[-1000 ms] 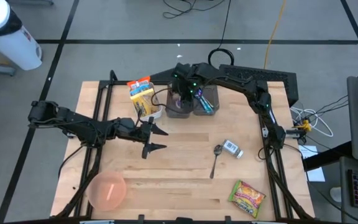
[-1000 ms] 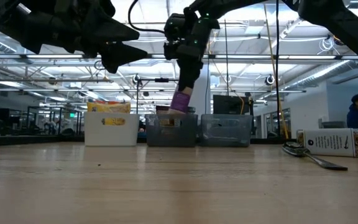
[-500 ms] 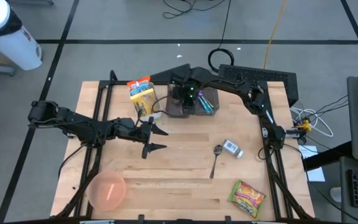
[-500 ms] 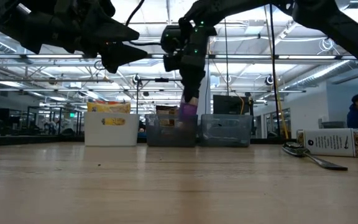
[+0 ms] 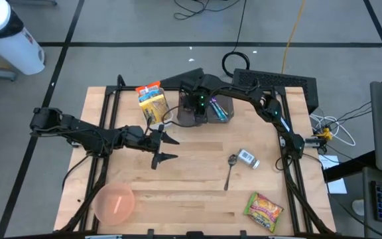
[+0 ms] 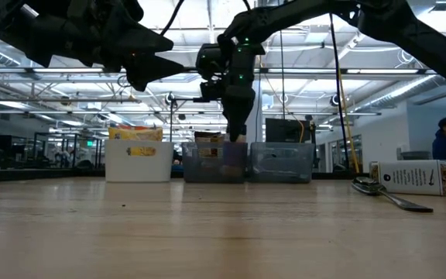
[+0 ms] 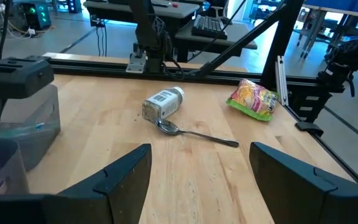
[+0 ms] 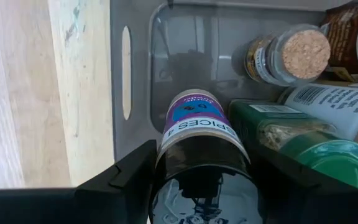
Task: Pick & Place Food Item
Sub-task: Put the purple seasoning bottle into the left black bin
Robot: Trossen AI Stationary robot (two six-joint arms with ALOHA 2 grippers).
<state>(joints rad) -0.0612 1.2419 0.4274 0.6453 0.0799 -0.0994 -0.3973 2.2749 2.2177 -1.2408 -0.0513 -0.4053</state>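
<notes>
A spice jar (image 8: 197,122) with a purple label hangs inside a grey bin (image 5: 190,118) at the table's far middle, with my right gripper (image 8: 201,180) shut on it and pointing steeply down. Beside it in the bin stand a cork-topped jar (image 8: 289,55) and a green-lidded jar (image 8: 319,152). In the low view the right gripper (image 6: 235,128) dips behind the bin's wall (image 6: 211,163), which hides the jar. My left gripper (image 5: 168,147) hovers open over the table's left middle, holding nothing. My right gripper pinches the jar's upper end (image 8: 166,155) between its two fingers, one on each side. The fingers come from above, pointing down into the bin. The jar hangs below them, roughly upright. Whether its bottom rests on the bin floor, I cannot tell.
A white bin (image 5: 152,103) with yellow packets stands left of the grey bin, and a second grey bin (image 5: 221,110) stands to its right. A lying spice bottle (image 5: 247,158), a spoon (image 5: 229,171), a noodle packet (image 5: 264,209) and a pink bowl (image 5: 115,202) lie nearer.
My right gripper has gone down with the purple-labelled jar, rolling a little. The jar stood above the grey bin's rim a second ago and now sits below it, inside the bin.
</notes>
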